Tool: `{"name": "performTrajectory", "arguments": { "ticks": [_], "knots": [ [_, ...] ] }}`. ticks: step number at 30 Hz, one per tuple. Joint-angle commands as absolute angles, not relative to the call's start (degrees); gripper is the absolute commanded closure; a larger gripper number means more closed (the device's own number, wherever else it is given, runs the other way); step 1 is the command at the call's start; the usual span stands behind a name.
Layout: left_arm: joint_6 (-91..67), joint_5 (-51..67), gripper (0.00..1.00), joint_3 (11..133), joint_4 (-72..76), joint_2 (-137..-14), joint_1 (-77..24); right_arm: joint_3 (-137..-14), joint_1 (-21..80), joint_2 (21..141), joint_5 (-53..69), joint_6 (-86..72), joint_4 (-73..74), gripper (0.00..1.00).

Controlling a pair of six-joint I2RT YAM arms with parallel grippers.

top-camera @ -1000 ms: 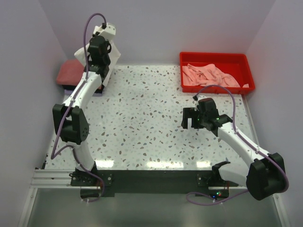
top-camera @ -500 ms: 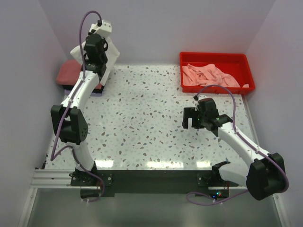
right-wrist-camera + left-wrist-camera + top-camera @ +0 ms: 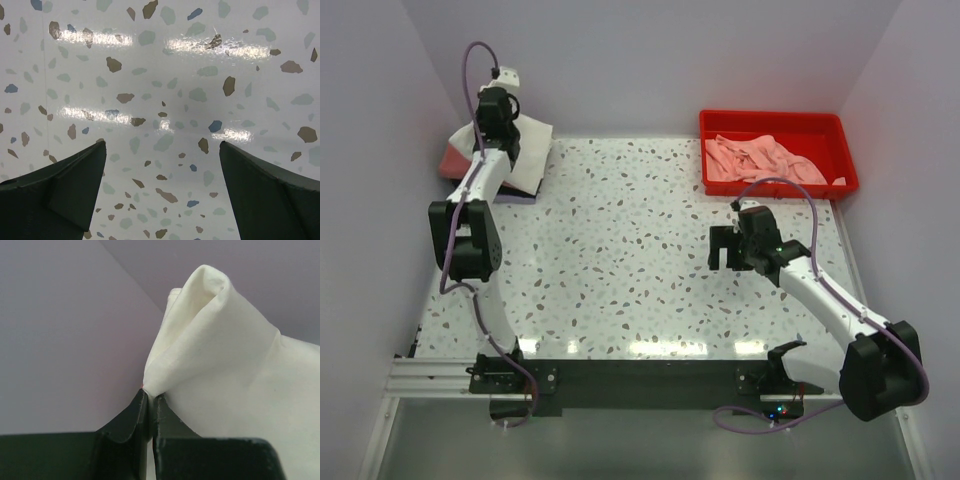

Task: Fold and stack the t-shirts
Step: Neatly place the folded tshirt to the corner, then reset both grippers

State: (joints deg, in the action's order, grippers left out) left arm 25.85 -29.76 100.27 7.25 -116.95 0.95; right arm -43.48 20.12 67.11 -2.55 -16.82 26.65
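Placement calls for the left gripper [image 3: 150,402], clamped on a fold of the white t-shirt [image 3: 225,365] over the far-left stack [image 3: 455,160], lowering it squarely, while the right gripper [image 3: 162,145] hangs wide open.

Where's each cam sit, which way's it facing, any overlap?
Top external: above and behind the bases, looking down on the table; both arms whole.
Left wrist: on the left arm, facing the wall; left gripper shut on the white t-shirt.
Right wrist: looking down at the table; right gripper open.
Shared: white t-shirt in top and left wrist; table in top and right wrist.
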Motion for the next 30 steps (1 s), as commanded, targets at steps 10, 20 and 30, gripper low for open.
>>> {"name": "performTrajectory", "arguments": {
  "ticks": [10,20,30],
  "knots": [
    [16.9,-26.2,1.00,108.0,8.9,-124.8,9.5,-48.3,19.7,67.6,-6.2,-16.6,29.7,0.01],
    [14.5,-27.3,0.33,109.9,9.8,-128.7,12.5,-50.0,19.6,68.3,-7.0,-17.4,31.7,0.01],
    [6.2,-22.8,0.00,109.5,5.3,-122.7,12.6,-49.7,19.7,67.1,-6.6,-17.8,31.1,0.01]
  ]
}}
